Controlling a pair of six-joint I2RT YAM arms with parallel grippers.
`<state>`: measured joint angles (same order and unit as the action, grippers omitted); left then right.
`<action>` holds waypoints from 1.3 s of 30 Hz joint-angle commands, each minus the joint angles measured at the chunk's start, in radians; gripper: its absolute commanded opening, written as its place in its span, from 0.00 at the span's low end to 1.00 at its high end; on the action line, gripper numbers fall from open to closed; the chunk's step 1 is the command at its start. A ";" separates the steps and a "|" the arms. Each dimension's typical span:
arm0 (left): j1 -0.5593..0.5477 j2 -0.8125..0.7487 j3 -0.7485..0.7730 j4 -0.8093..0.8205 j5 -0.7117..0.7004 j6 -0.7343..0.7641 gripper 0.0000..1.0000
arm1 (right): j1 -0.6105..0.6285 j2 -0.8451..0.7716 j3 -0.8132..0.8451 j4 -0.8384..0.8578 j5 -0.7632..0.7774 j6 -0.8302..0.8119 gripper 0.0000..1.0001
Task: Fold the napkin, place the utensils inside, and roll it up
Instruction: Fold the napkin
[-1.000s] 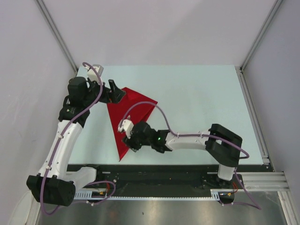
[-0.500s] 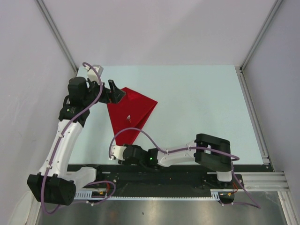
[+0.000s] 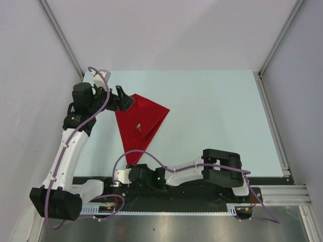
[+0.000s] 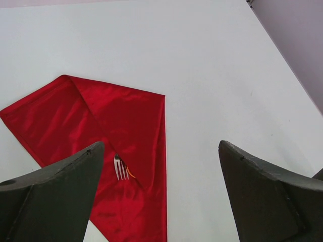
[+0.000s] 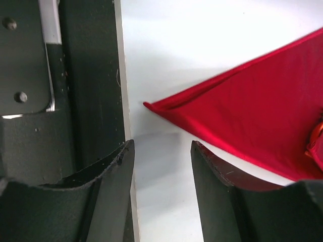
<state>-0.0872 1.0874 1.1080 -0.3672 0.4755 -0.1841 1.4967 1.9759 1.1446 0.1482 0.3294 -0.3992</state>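
Note:
The red napkin (image 3: pixel 141 121) lies folded into a long triangle with its narrow tip (image 5: pixel 147 105) toward the near table edge. Out of its fold poke the silvery fork tines (image 4: pixel 120 169) and an orange sliver (image 4: pixel 130 173); the rest of the utensils is hidden. My left gripper (image 3: pixel 124 99) hovers over the napkin's far left corner, and in the left wrist view the left gripper (image 4: pixel 160 146) is wide open and empty. My right gripper (image 5: pixel 161 146) stands open at the near table edge, just short of the napkin's tip, with nothing between its fingers.
The black base rail (image 5: pixel 91 75) runs along the near table edge (image 5: pixel 123 101), right beside my right gripper's left finger. The pale table (image 3: pixel 217 116) stretches to the right of the napkin. Grey walls close in the left, back and right.
My right arm has pulled back from over the napkin to the near table edge and its jaws have opened slightly. The fork tines now show. The left arm has not moved.

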 commanded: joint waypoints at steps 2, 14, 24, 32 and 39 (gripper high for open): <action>0.014 0.000 -0.002 0.037 0.026 -0.015 1.00 | 0.002 0.026 0.064 0.071 -0.018 -0.038 0.54; 0.023 0.005 -0.004 0.042 0.040 -0.023 1.00 | 0.002 0.077 0.113 0.070 -0.047 -0.067 0.52; 0.029 0.009 -0.004 0.044 0.054 -0.029 1.00 | -0.015 0.107 0.135 0.042 -0.076 -0.061 0.27; 0.032 0.009 -0.005 0.045 0.054 -0.031 1.00 | -0.033 0.092 0.138 0.040 -0.082 -0.026 0.00; 0.037 0.006 -0.005 0.042 0.041 -0.031 1.00 | -0.121 -0.011 0.132 0.060 -0.130 0.097 0.00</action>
<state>-0.0624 1.0977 1.1080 -0.3595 0.5076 -0.2024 1.4433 2.0659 1.2442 0.1818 0.2184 -0.3965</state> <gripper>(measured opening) 0.996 0.012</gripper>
